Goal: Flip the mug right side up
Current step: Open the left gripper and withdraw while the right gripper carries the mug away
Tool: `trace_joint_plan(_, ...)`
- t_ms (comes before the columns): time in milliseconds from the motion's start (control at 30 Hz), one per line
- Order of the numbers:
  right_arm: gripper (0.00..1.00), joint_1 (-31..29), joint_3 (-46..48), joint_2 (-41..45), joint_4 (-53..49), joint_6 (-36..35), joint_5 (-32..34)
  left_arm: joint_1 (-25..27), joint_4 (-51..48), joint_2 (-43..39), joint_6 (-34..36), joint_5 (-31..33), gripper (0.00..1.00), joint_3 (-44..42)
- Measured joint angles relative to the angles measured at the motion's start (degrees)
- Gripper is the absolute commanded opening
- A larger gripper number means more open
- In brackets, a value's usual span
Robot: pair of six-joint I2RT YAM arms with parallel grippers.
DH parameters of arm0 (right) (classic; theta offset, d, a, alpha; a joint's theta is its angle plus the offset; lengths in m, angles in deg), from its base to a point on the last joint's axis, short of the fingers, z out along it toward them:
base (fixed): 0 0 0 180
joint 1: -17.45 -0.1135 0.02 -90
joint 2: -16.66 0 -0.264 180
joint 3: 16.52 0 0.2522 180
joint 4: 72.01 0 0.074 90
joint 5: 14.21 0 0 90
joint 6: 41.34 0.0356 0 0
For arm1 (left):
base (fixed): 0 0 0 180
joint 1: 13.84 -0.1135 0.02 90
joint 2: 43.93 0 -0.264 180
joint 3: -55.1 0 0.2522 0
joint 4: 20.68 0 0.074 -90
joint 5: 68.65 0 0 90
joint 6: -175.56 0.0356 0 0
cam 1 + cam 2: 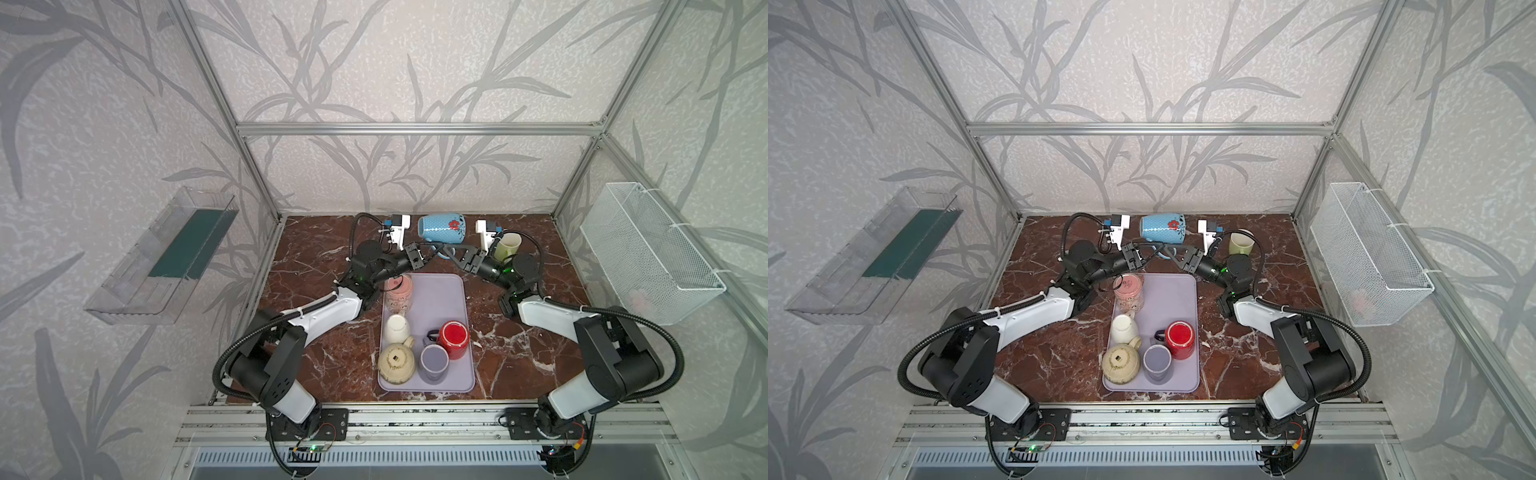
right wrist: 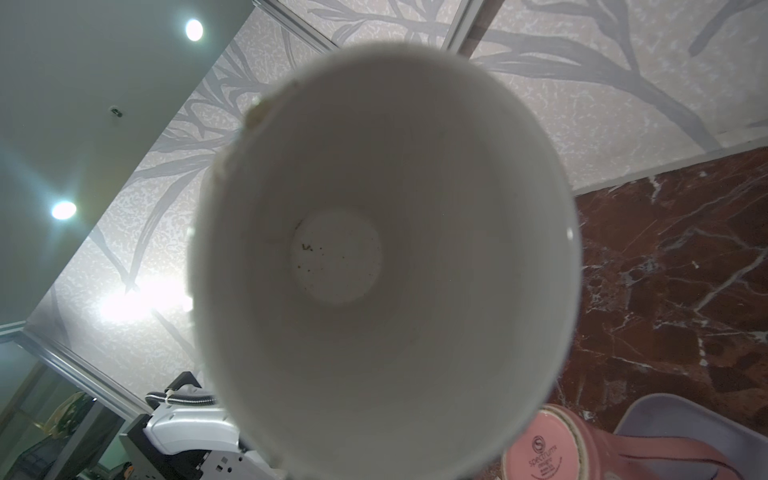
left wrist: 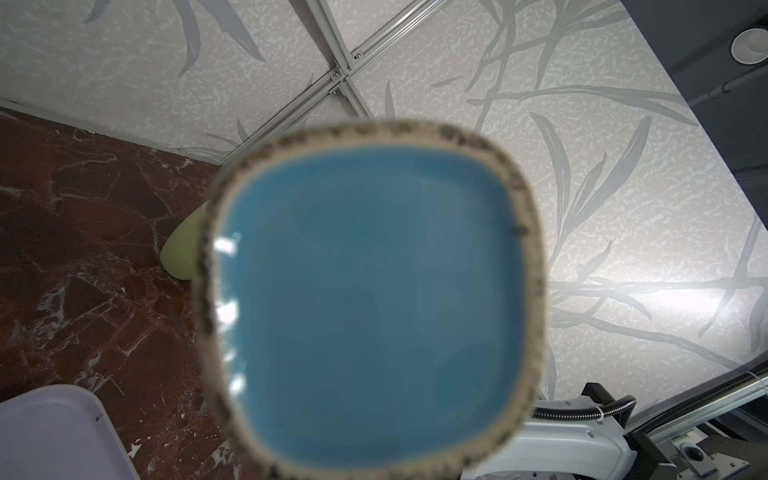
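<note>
The blue mug lies horizontal, raised above the tabletop. The left hand is clamped on it and the right hand is still closing.

Robot lab test cell, alu frame, wallpapered panels, marble-look tabletop, 2 bench-mounted arms

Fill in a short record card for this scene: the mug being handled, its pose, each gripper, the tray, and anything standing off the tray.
Mug handled: blue mug with a red flower
Pose: lifted, on its side, mouth facing right in both top views
Left gripper: shut on the handle
Right gripper: still closing at the handle
Tray: lilac, holds pink mug, white mug, beige mug, lilac mug, red mug
Off the tray: green mug, upright, back right
</note>
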Motion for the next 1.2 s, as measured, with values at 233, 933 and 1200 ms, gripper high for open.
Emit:
trace_joint_plan(233,0.0,0.0,-0.72,-0.66,1.14,1.46,-0.26,-0.22,2.23,0.92,-0.35,0.2,0.0,-0.04)
trace_joint_plan(933,0.0,1.81,3.78,4.15,-12.28,-5.99,3.45,0.46,-17.07,-8.74,14.45,12.74,0.93,-3.8)
trace_joint_plan(1200,0.0,2.01,1.2,15.82,-44.24,-20.72,13.44,0.87,-36.81,-16.09,20.26,21.05,0.99,-3.63)
